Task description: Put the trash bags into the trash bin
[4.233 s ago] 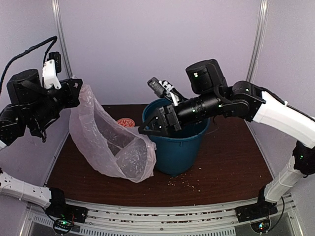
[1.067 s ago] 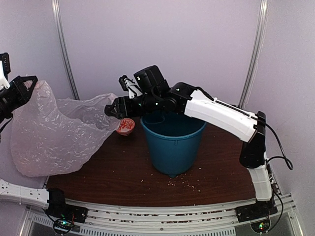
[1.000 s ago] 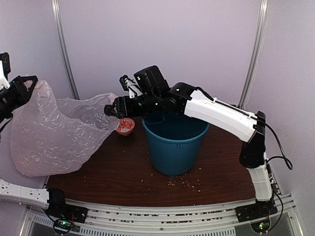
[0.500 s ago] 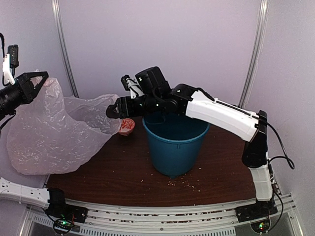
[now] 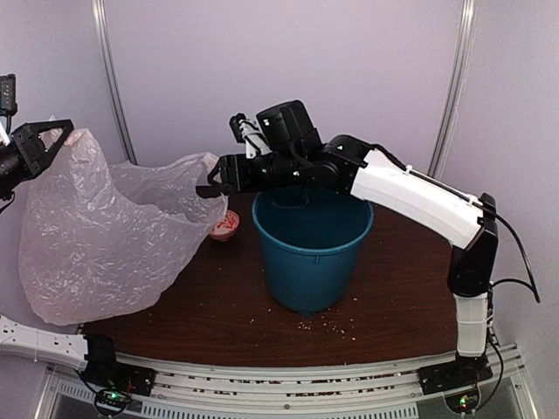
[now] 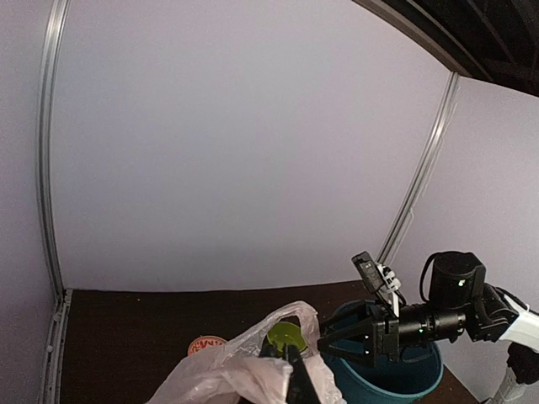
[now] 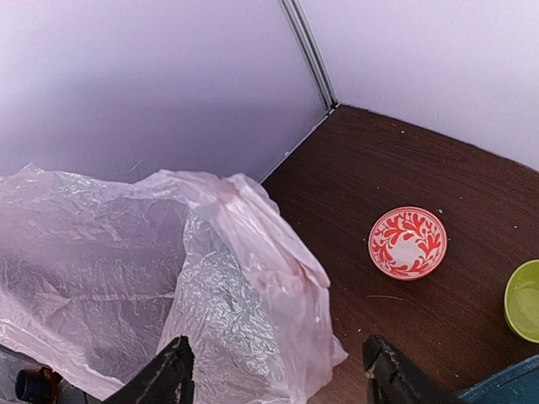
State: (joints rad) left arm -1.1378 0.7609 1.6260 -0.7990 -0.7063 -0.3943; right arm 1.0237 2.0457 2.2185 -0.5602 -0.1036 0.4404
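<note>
Item: trash bag (image 5: pixel 105 244), corner clenched in left hand (image 5: pixel 52 131); right hand (image 5: pixel 210 182) released, rim just ahead. Advise: pinch bunched rim; trash bin (image 5: pixel 312 253) beneath wrist.

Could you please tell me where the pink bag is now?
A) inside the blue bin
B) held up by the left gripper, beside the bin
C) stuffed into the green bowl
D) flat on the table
B: the left gripper holds the bag up by its top edge, left of the bin and outside it.
</note>
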